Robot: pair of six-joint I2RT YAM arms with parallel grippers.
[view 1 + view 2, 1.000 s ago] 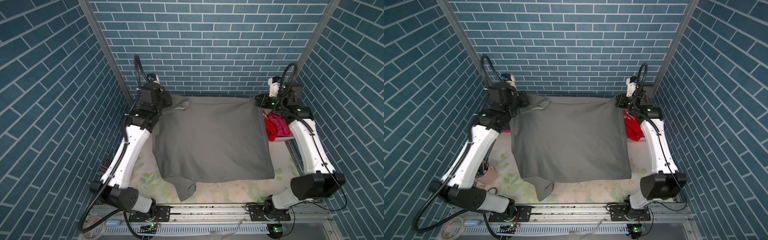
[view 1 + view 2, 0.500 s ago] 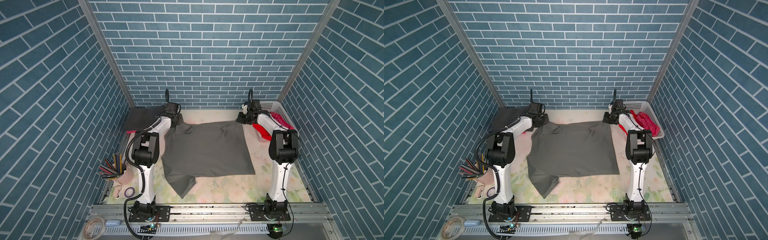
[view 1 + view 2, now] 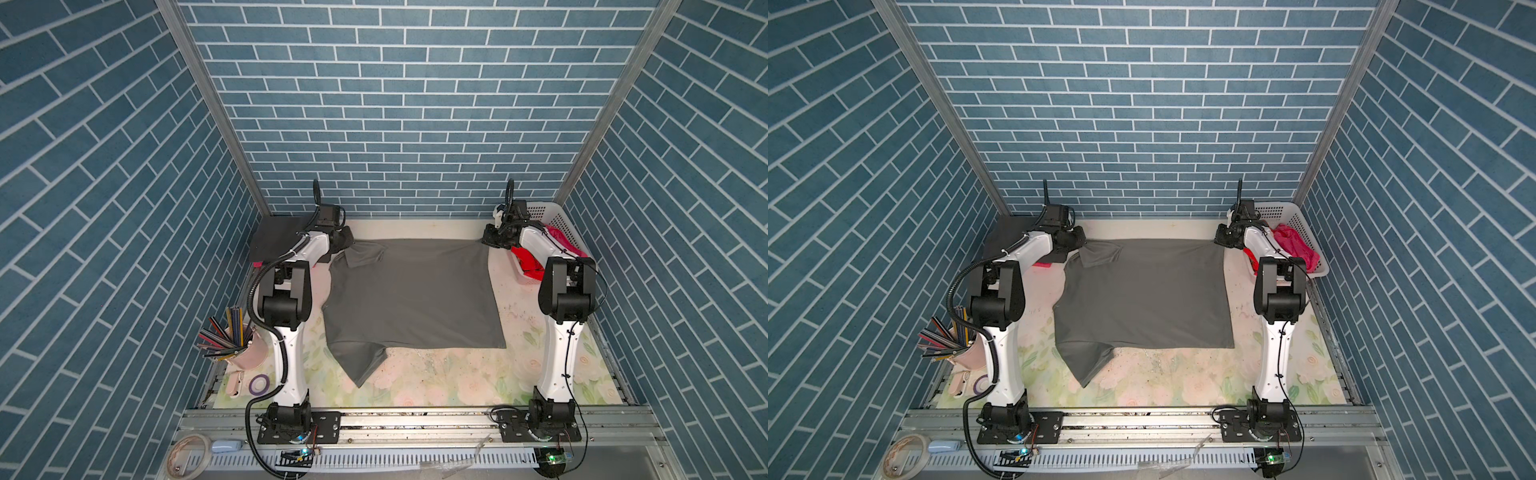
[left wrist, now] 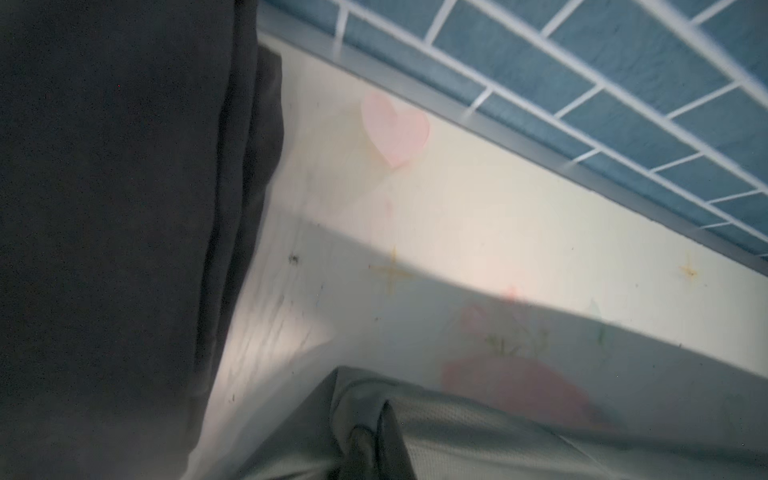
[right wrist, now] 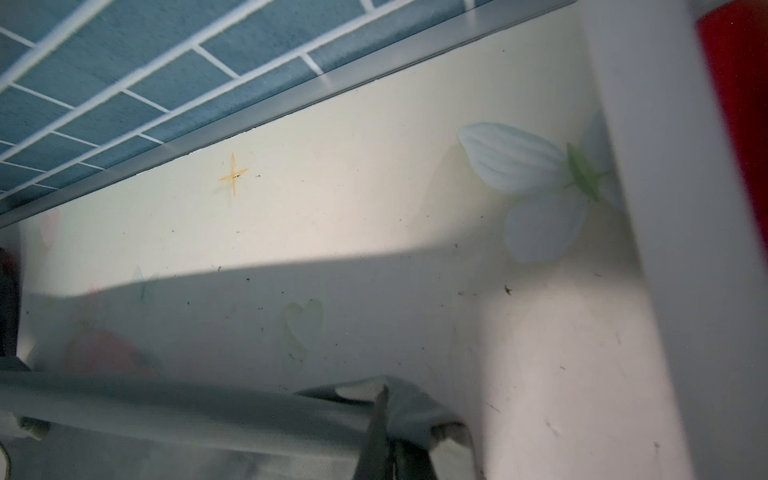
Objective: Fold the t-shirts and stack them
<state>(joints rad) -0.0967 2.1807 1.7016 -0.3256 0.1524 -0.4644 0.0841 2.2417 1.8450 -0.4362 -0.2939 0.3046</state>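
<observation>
Two clenched grips, left gripper (image 3: 347, 244) pinching mid-grey t-shirt (image 3: 411, 299) at bunched far corner, right gripper (image 3: 487, 241) at other, smooth cloth flat.

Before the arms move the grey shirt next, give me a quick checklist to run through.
The left end effector is shut on a far corner of the grey t-shirt: ok.
The right end effector is shut on the other far corner: ok.
The far edge runs straight between them: ok.
The near sleeve lies flat: not ok, it sticks out creased.
The pencil cup is clear of the cloth: ok.
</observation>
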